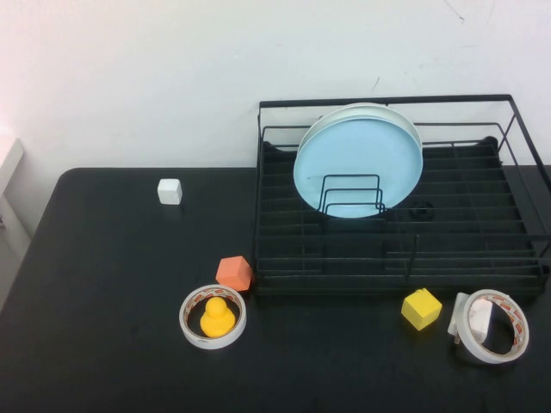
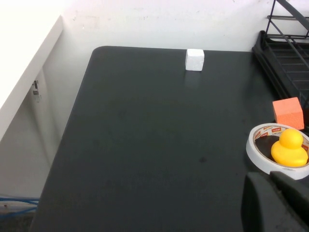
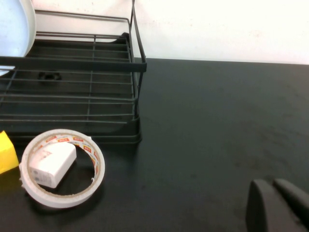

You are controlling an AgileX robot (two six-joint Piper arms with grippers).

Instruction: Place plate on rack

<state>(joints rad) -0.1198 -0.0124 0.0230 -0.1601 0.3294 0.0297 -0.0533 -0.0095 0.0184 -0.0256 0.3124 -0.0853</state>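
Observation:
The pale light-blue plate [image 1: 357, 163] stands upright in the black wire rack [image 1: 396, 267], leaning among the upright wire loops [image 1: 351, 194]. A white plate [image 1: 344, 113] stands just behind it. A plate edge [image 3: 12, 34] and the rack [image 3: 87, 65] also show in the right wrist view. Neither gripper shows in the high view. My left gripper [image 2: 269, 178] is shut and empty, held well above table height at the near left. My right gripper [image 3: 273, 184] is shut and empty, over the bare table right of the rack.
A white cube [image 1: 170, 191] lies at the back left. An orange cube [image 1: 234, 273] sits at the rack's front left corner. A tape roll [image 1: 191, 327] rings a yellow duck [image 1: 217, 317]. A yellow cube [image 1: 421, 308] and a tape roll [image 1: 515, 331] around a white plug lie front right.

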